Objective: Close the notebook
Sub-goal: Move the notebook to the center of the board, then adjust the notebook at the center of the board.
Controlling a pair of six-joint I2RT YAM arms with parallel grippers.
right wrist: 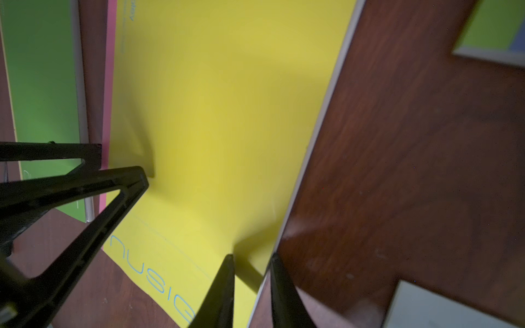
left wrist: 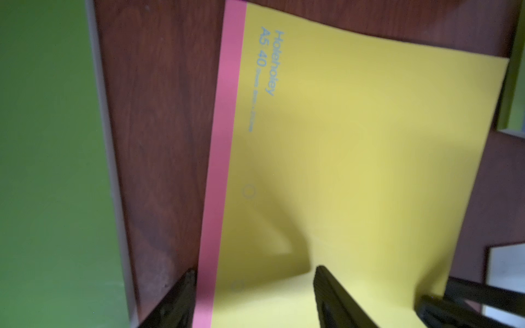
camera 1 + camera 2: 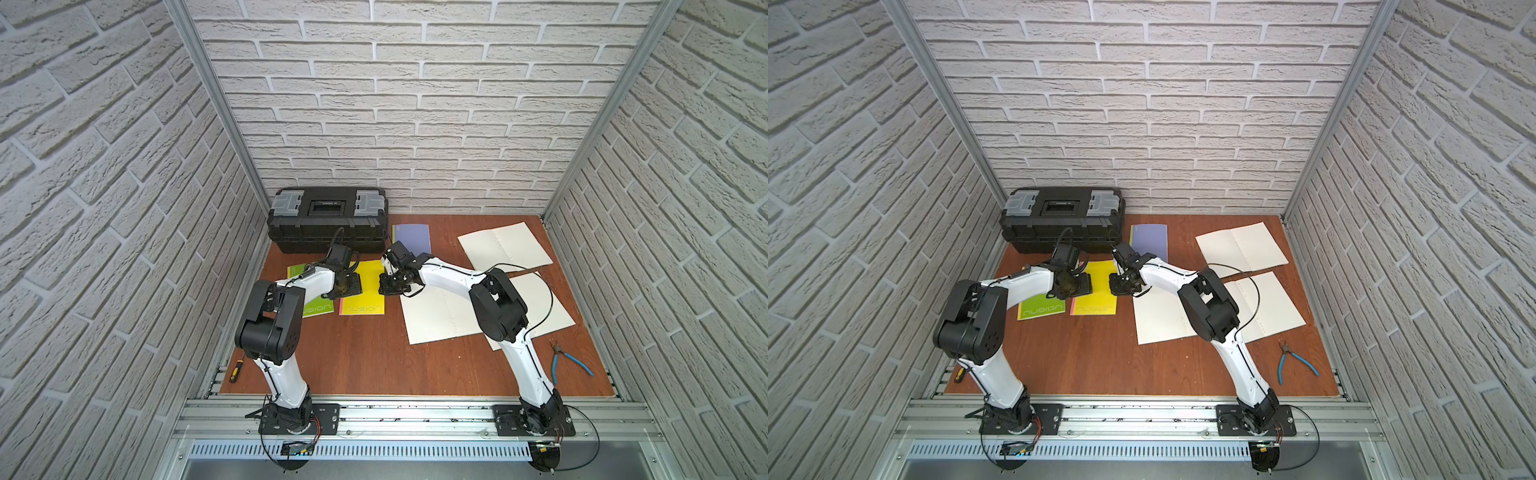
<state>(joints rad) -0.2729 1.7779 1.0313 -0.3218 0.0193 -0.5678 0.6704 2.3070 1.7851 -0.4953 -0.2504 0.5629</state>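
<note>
Straddling pink spine of yellow notebook, left gripper released, bracketing its free edge, right gripper slightly parted

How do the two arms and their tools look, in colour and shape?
Both the left arm and the right arm have white rounded links, bulky black joints and black base plates. A thin black cable runs along each. The left tool and right tool are black, with flat, open-frame triangular fingers.
</note>
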